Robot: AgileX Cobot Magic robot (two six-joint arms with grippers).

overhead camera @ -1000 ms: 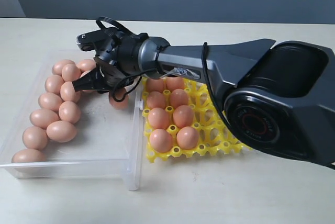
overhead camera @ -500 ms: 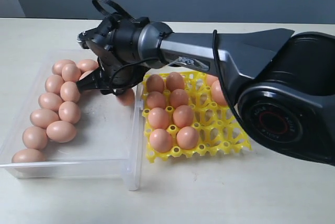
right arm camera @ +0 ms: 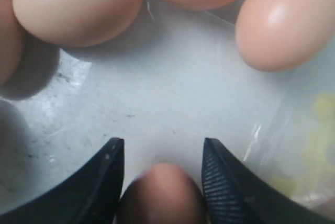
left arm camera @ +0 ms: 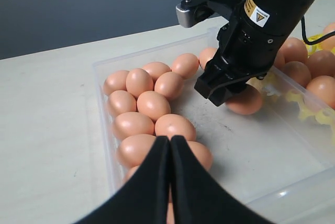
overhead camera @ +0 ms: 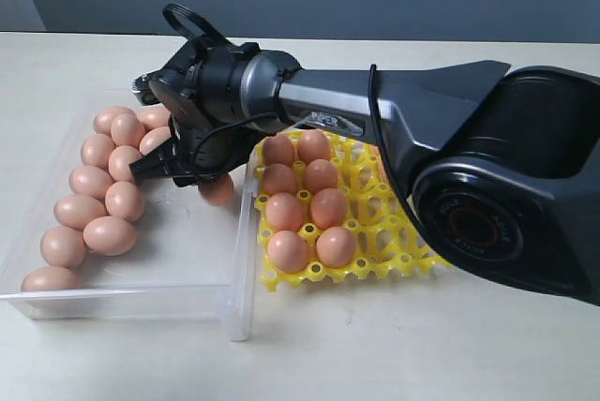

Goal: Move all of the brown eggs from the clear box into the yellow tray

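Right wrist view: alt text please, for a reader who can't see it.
A brown egg sits between the right end effector's two dark fingers, over the clear box floor; whether it is gripped is unclear. More eggs lie ahead.

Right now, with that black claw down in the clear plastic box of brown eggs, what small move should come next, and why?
Probably ease the right gripper open around the pinkish-brown oval egg between its fingers; whether it already grips is unclear. It sits low in the shallow clear plastic box, and the bright yellow plastic egg tray has empty cups.
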